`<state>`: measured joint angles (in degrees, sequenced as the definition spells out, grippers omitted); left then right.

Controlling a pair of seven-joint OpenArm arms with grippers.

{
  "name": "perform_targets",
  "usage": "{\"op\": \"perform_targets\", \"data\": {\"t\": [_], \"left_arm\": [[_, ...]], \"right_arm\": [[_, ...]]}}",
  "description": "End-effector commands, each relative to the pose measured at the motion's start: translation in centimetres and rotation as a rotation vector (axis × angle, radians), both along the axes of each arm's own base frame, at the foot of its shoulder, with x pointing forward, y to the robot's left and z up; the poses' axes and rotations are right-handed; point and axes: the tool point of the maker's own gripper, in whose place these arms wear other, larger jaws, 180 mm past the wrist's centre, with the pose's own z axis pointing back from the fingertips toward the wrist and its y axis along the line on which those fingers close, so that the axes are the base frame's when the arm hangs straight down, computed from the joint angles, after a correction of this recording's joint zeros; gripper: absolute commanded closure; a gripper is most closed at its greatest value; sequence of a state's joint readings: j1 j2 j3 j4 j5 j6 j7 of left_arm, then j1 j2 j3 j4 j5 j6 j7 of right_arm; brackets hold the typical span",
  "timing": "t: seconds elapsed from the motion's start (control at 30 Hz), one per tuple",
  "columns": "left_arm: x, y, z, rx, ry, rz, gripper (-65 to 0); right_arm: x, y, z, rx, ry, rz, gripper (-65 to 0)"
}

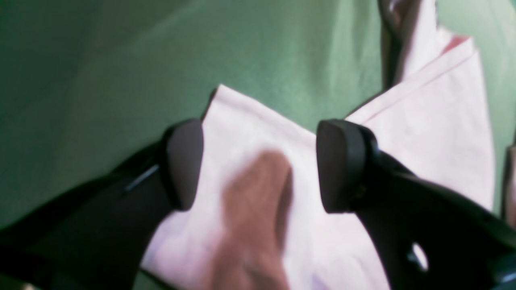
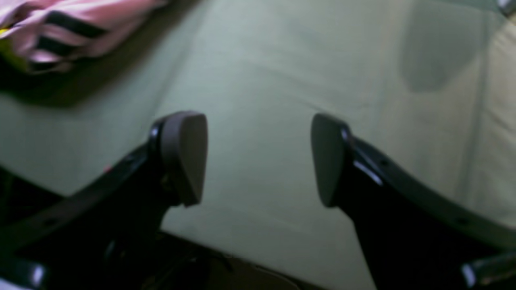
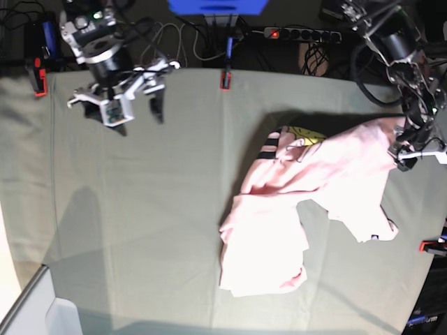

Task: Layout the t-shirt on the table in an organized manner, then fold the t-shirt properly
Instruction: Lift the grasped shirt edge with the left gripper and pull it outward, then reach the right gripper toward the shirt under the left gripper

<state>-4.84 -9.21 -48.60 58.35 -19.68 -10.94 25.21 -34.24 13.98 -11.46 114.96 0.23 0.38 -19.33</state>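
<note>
Crumpled pale pink cotton t-shirt (image 3: 293,209) hides most of its black print on the grey-green cloth bench (image 3: 140,209); left claw (image 1: 258,165) gapes over blurred fabric, right claw (image 2: 258,159) gapes empty

both tools gape wide: left tool (image 1: 258,165) low, right tool (image 2: 258,159) raised.

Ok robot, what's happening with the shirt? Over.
Left gripper open over shirt edge. Right gripper open above bare table. Shirt crumpled, unfolded. Nothing blocking.
</note>
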Motion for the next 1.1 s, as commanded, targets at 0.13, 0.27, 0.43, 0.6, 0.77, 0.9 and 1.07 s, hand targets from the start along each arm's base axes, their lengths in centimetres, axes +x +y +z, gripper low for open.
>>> {"op": "perform_targets", "data": {"t": [0.13, 0.27, 0.43, 0.6, 0.77, 0.9, 1.07], "left_arm": [[0.8, 1.8, 0.7, 0.014, -0.017, 0.019, -42.5], [1.2, 1.8, 0.2, 0.011, -0.023, 0.028, -42.5], [0.8, 1.6, -1.3, 0.008, -0.027, 0.052, -37.9], [0.6, 1.7, -1.6, 0.005, -0.020, 0.055, -14.0], [0.9, 2.1, -0.5, 0.024, -0.039, 0.055, -0.9], [0.6, 2.8, 2.9, 0.092, -0.074, 0.018, -0.2], [-0.7, 1.8, 9.6, 0.163, -0.192, -0.038, -0.2]], "right_arm": [[0.5, -0.9, 0.9, -0.011, -0.041, -0.018, -40.6], [0.6, -0.9, 1.0, -0.012, -0.044, -0.017, -40.6], [0.7, -0.9, 1.0, -0.010, -0.045, -0.019, -40.6], [1.1, -0.9, 1.3, -0.011, -0.057, -0.016, -40.6], [1.4, -0.7, 1.5, -0.008, -0.067, -0.013, -40.7], [2.3, -0.3, 2.0, -0.002, -0.093, -0.004, -40.9], [3.8, 2.1, 2.0, 0.026, -0.115, 0.056, -41.3]]}}
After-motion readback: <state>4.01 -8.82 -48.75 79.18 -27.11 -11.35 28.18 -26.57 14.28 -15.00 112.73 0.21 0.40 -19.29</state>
